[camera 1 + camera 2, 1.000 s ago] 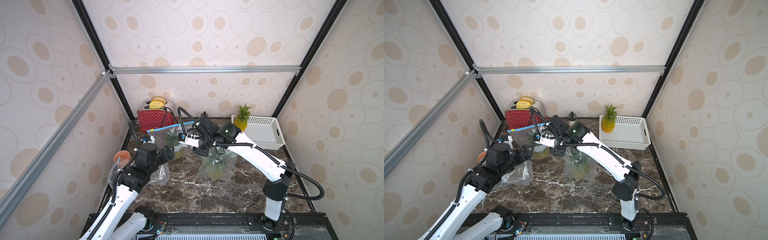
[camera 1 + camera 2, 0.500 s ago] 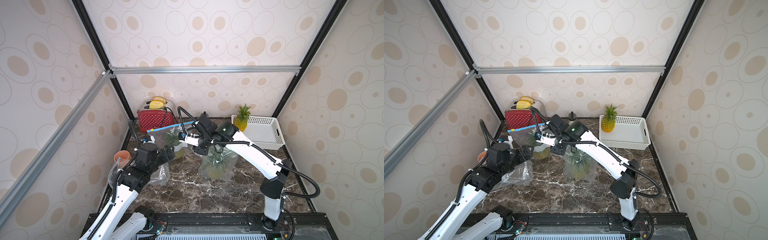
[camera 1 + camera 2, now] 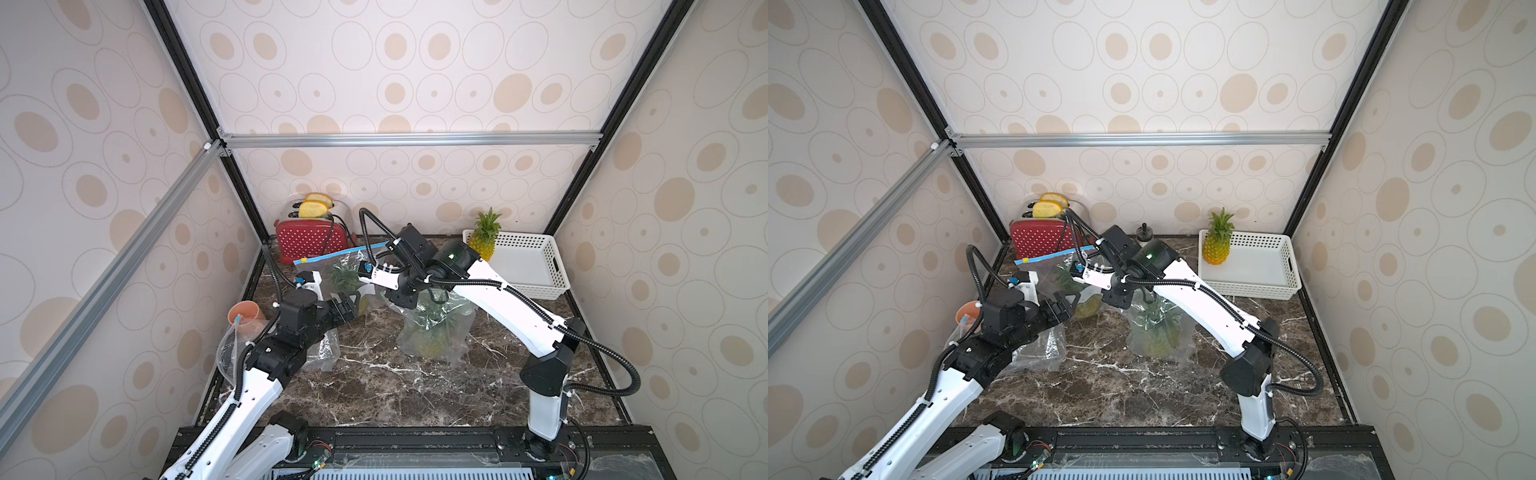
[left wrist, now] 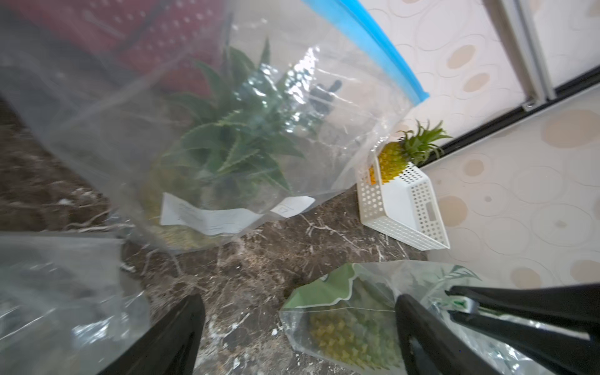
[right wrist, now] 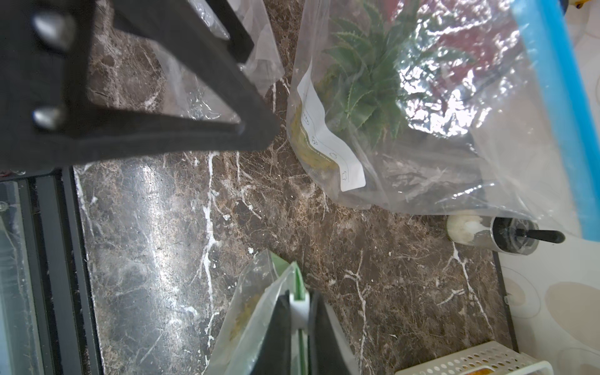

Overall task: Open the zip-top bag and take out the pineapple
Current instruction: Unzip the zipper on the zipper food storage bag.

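Zip-top bag (image 3: pixel 434 332), blue-sealed bag (image 3: pixel 332 270) beside, toaster (image 3: pixel 309 243) behind

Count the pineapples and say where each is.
3. One pineapple stands bare in the white basket; one sits inside the blue-zip bag beside the toaster; one inside the green-zip bag at centre. Crumpled bags by the left arm may hide more.

Both top views look steeply down from high at the front, taking in the whole surface (image 3: pixel 374 386) from afar. The left wrist view looks close past the left tool (image 4: pixel 298 298) toward the blue-zip bag (image 4: pixel 227 130); the right wrist view looks down past the right tool (image 5: pixel 298 293). Both share that bag and the green-topped bag (image 5: pixel 253 318).
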You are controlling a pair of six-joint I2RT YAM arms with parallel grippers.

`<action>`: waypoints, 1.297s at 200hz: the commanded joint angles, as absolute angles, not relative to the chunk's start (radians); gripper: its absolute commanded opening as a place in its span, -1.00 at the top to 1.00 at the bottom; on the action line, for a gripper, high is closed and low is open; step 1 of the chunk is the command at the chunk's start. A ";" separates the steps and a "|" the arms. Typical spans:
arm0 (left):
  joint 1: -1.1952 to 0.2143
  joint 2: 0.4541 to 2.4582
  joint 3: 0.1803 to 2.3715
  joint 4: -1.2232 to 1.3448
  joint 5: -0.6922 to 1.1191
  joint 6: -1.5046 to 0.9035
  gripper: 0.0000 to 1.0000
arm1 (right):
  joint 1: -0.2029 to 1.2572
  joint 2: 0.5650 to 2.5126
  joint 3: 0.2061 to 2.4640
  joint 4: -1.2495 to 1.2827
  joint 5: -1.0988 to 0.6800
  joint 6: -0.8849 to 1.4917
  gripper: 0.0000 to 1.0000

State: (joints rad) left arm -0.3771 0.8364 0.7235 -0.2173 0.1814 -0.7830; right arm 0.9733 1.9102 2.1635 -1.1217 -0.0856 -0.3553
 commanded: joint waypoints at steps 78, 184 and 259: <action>-0.462 0.825 0.589 0.358 0.463 -0.612 -0.36 | 0.884 1.790 2.111 -1.104 -0.347 -0.354 0.94; -0.482 0.976 0.625 0.442 0.534 -0.507 -0.04 | 0.870 1.808 2.117 -1.132 -0.389 -0.370 0.94; -0.485 1.041 0.652 0.505 0.572 -0.494 -0.05 | 0.857 1.821 2.118 -1.138 -0.393 -0.374 0.95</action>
